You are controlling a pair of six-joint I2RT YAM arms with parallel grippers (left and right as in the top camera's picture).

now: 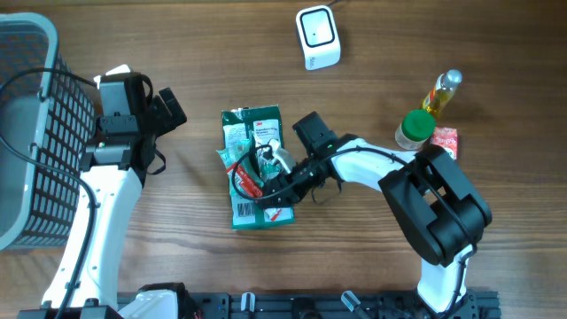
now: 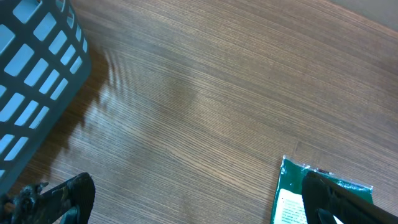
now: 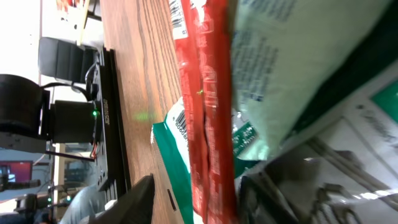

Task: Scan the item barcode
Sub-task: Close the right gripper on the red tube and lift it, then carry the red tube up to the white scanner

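Note:
A heap of packets lies mid-table: a green packet with a barcode label near its front end, a pale pouch, and a slim red packet across them. My right gripper reaches into the heap from the right. In the right wrist view its jaws straddle the red packet: one finger lies against it, the other stands off over bare wood, so it is open. The white scanner sits at the back. My left gripper hovers open left of the heap, the green packet's corner by its right finger.
A grey mesh basket fills the left edge and shows as blue lattice in the left wrist view. At the right stand an oil bottle, a green-lidded jar and a small red box.

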